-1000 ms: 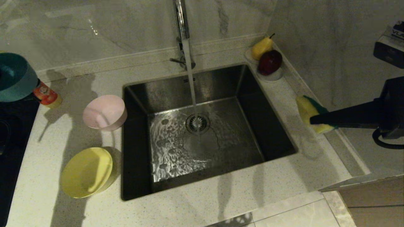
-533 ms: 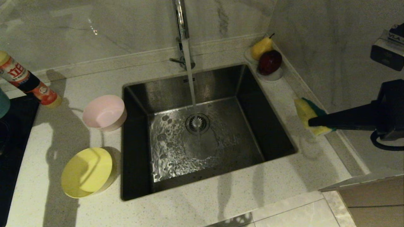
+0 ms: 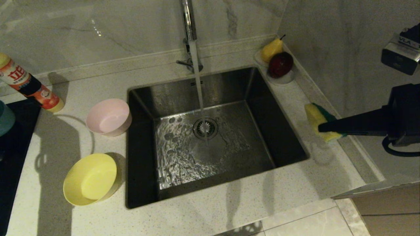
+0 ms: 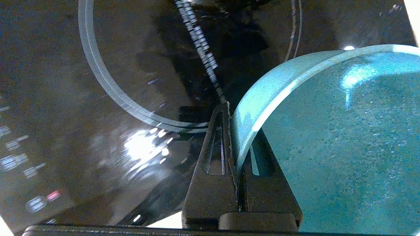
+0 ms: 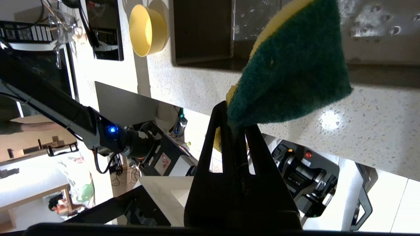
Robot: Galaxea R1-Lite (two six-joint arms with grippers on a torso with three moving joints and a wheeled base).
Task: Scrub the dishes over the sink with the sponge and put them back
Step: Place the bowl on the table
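Note:
The light blue bowl hangs over the black cooktop, with my left gripper shut on its rim, one finger outside and one inside. In the head view only an edge of that bowl shows at the far left. On the counter left of the sink sit the pink bowl and the yellow bowl, both upright. My right gripper is shut on the bent yellow-and-green sponge, held above the counter right of the sink. The right wrist view shows the sponge's green side.
Water runs from the chrome tap onto the drain strainer. A detergent bottle stands at the back left. A white saucer with a pear and an apple sits at the back right corner. The cooktop borders the counter's left.
My left arm has carried the blue bowl leftward, almost out of the head view, uncovering the detergent bottle. The right arm and the sponge have stayed put.

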